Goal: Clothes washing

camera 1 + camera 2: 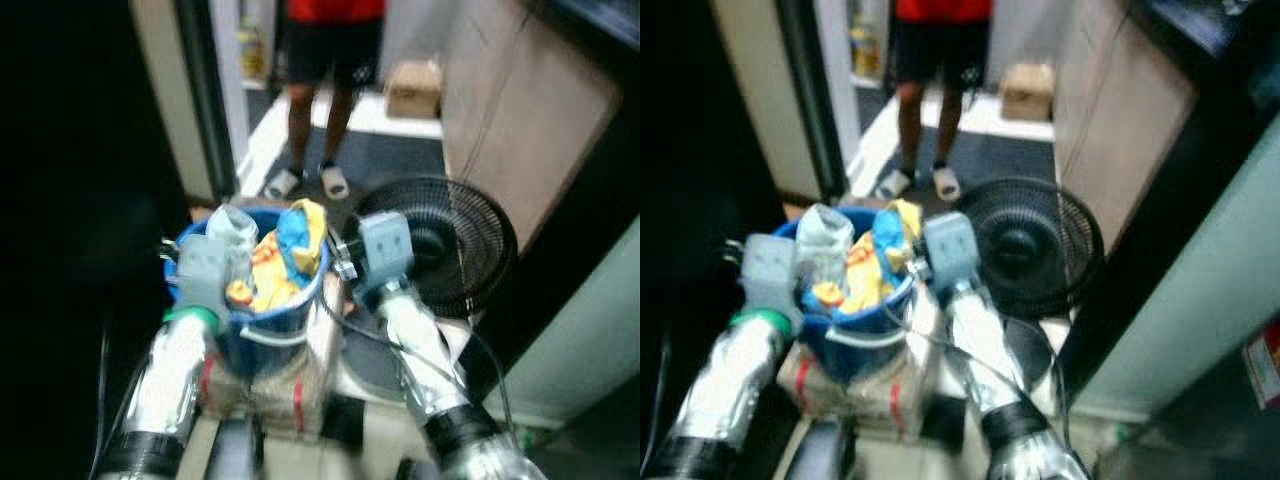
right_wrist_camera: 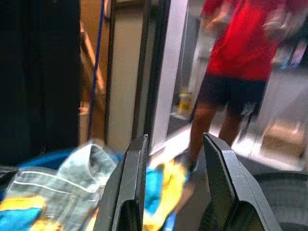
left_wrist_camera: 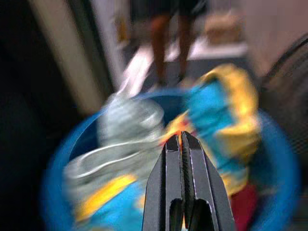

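Two silver arms, grey-blue wrist blocks, green band on the left arm (image 1: 175, 345), black elbow cuffs, thin black cables

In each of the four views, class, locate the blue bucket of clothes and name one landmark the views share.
Left eye view: blue bucket, lower centre, between the two arms.
Right eye view: bucket, lower left of centre.
Left wrist view: its rim rings the clothes behind the shut left end effector.
Right wrist view: a rim sliver, beyond the open right end effector.
Shared landmark: the person standing beyond.

Likely home hallway: floor fan (image 1: 440, 240), laundry bucket (image 1: 262, 300), doorway, person in slippers (image 1: 320, 90)
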`<state>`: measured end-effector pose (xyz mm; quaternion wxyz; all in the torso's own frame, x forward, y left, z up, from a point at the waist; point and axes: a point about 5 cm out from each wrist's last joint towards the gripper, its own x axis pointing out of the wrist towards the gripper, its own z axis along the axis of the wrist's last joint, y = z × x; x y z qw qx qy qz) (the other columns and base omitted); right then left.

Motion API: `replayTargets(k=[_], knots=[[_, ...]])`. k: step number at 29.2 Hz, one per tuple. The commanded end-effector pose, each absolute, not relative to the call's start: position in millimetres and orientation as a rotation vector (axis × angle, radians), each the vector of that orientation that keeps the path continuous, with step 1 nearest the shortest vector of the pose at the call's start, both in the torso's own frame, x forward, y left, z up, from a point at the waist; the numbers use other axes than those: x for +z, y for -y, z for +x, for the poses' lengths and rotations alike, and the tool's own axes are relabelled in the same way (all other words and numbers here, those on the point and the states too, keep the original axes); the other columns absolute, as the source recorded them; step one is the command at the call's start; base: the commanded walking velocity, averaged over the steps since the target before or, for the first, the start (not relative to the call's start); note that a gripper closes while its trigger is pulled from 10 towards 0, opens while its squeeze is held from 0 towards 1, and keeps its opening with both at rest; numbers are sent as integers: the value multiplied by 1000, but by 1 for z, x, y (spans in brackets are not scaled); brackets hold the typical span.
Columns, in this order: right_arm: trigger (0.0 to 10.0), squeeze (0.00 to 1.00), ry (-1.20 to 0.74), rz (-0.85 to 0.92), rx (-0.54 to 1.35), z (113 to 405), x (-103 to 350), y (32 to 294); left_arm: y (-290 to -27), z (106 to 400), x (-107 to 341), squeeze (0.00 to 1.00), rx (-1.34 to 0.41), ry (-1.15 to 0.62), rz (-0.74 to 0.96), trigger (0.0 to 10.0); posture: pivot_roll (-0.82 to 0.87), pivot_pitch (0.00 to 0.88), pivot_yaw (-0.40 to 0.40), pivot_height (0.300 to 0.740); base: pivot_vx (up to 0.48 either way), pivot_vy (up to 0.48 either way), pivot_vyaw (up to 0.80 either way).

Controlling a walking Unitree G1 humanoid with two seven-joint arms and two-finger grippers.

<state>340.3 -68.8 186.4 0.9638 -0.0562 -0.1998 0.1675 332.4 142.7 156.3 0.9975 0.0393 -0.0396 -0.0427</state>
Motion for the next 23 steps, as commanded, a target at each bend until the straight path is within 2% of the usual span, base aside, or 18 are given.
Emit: replayTargets(k=[1,23], knots=[[10000,0,307,-105,329,340,165,73,-144,328,139,0,-90,3,86,10000,167,88,-45,460,0,0,0],[10000,0,354,-79,341,341,175,73,-143,329,142,0,-78,4,74,10000,166,81,-36,460,0,0,0]])
